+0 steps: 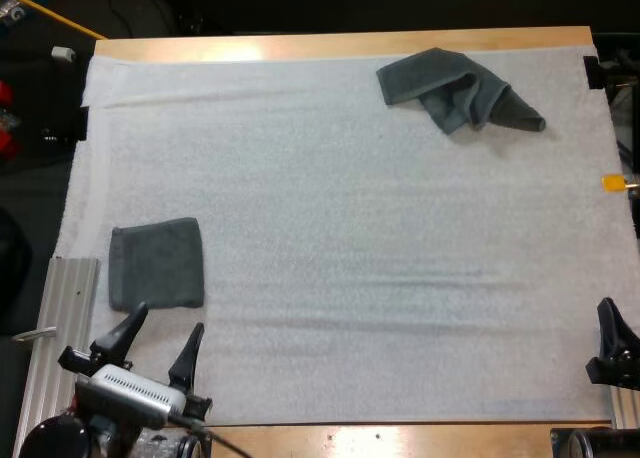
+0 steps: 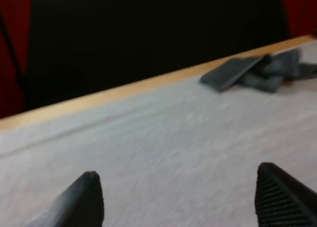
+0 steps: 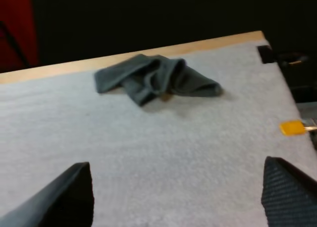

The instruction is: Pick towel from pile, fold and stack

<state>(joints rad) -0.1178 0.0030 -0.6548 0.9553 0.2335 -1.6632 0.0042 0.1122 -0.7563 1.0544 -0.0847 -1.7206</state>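
A crumpled dark grey-green towel (image 1: 457,90) lies on the white mat (image 1: 340,238) at the far right; it appears far off in the left wrist view (image 2: 257,72) and closer in the right wrist view (image 3: 156,78). A folded towel (image 1: 156,264) lies flat near the mat's left edge. My left gripper (image 1: 158,345) stands open at the near left, just in front of the folded towel, its fingers (image 2: 81,199) wide apart over bare mat. My right gripper (image 1: 612,338) sits at the near right edge, its fingers (image 3: 64,197) spread open with nothing between them.
A ribbed metal rail (image 1: 58,318) runs along the mat's left side. A black clamp (image 1: 592,71) sits at the far right corner of the table. The wooden table edge (image 1: 340,45) borders the far side.
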